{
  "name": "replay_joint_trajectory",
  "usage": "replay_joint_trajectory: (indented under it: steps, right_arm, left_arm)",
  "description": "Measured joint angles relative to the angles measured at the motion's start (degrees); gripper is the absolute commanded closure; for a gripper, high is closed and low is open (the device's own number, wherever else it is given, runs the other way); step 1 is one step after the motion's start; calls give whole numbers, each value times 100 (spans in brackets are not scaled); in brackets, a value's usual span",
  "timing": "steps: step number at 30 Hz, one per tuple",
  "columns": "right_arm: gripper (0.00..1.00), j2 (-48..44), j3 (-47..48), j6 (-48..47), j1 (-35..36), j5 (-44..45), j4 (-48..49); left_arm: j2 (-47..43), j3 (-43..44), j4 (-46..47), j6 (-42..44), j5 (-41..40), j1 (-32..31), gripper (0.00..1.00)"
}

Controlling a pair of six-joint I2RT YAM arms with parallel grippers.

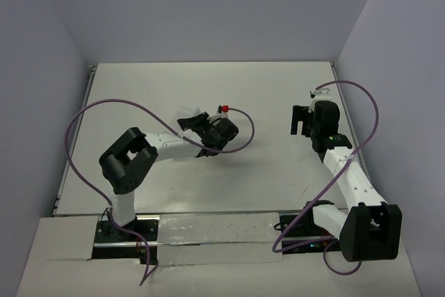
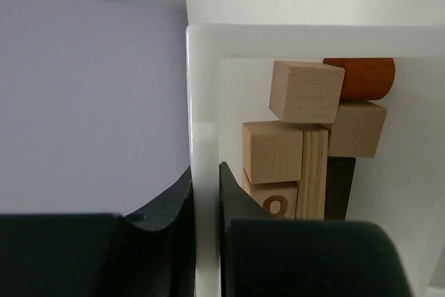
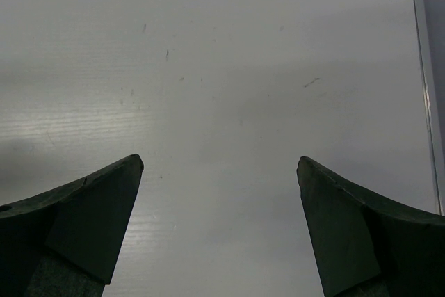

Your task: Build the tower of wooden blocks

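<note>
My left gripper (image 2: 206, 170) is shut on the thin side wall of a white box (image 2: 201, 95). Inside the box, close to the held wall, lie several wood blocks: a tan cube (image 2: 306, 92), a second tan cube (image 2: 272, 151), a pale bar (image 2: 314, 172), a reddish-brown piece (image 2: 361, 78) and a dark brown one (image 2: 341, 186). From above, the left gripper (image 1: 195, 122) covers most of the white box (image 1: 185, 115) at mid table. My right gripper (image 3: 220, 161) stands open over bare table, also seen from above as the right gripper (image 1: 300, 122). No tower is in view.
Purple cables (image 1: 97, 113) loop from both arms over the table. Lavender walls close the table on the left, back and right. A metal edge strip (image 3: 427, 67) runs along the right side of the right wrist view.
</note>
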Motion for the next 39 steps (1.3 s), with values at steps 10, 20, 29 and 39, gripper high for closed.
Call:
replay_joint_trajectory:
  steps: [10,20,29,39]
  right_arm:
    - [0,-2,0,27,-2,13,-2]
    - [0,-2,0,27,-2,15,-2]
    - [0,-2,2,27,-2,14,-4]
    - [0,-2,7,25,-135,7,-9]
  left_arm:
    - [148,-359,767,802,-450,-143,100]
    - [153,-859,2005,1954,-649,-273,100]
    - [235,-863,2462,2362,-633,-529,100]
    - [288,-1170,3389,3152,-729,-365,100]
